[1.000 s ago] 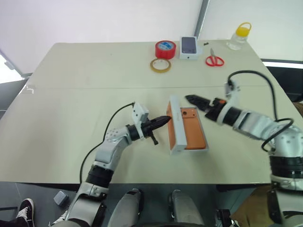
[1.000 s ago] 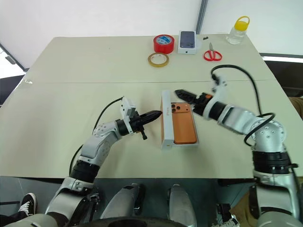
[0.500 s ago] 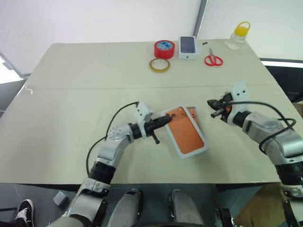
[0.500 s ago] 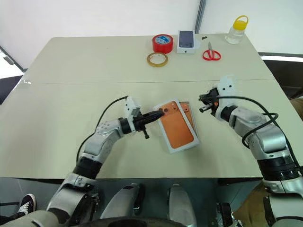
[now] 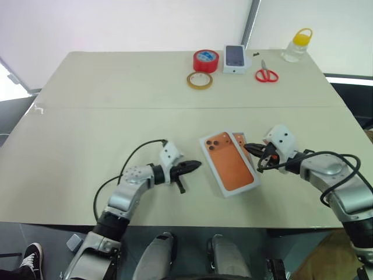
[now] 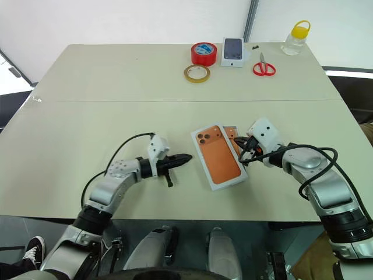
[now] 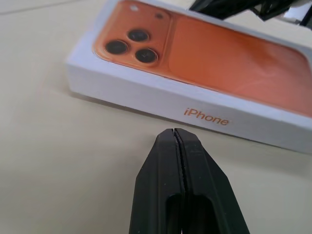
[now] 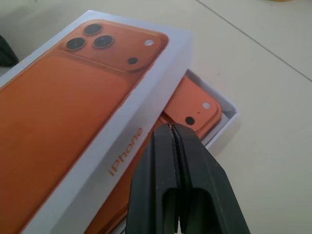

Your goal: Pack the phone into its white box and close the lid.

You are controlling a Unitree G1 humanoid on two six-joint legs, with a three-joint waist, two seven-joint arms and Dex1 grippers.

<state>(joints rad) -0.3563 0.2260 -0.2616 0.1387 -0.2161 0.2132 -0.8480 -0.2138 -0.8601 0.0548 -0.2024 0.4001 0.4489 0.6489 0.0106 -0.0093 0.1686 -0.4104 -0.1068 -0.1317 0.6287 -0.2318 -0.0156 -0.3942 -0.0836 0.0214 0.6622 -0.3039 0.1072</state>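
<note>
A pale beige tabletop (image 5: 116,87) spreads across the frame under a white wall. At center you've got the lid (image 5: 228,163), its top printed with an orange phone picture, lying skewed over the white box (image 8: 225,119). It isn't seated: the phone (image 8: 195,108) peeks out at the lid's upper-right edge, still in its tray.

Your left end effector (image 5: 195,165) sits lower left of the lid, fingers pressed together, tip just short of the lid's side wall and holding nothing. Your right end effector (image 5: 249,148) is at the lid's right edge, fingers also shut and empty, tip right by the exposed corner of the box.

Along the top of the frame: a red tape roll (image 5: 204,60), a tan tape ring (image 5: 199,80), a small white box printed with a dark phone picture (image 5: 234,59), red scissors (image 5: 266,74) and a yellow-capped bottle (image 5: 295,46).
</note>
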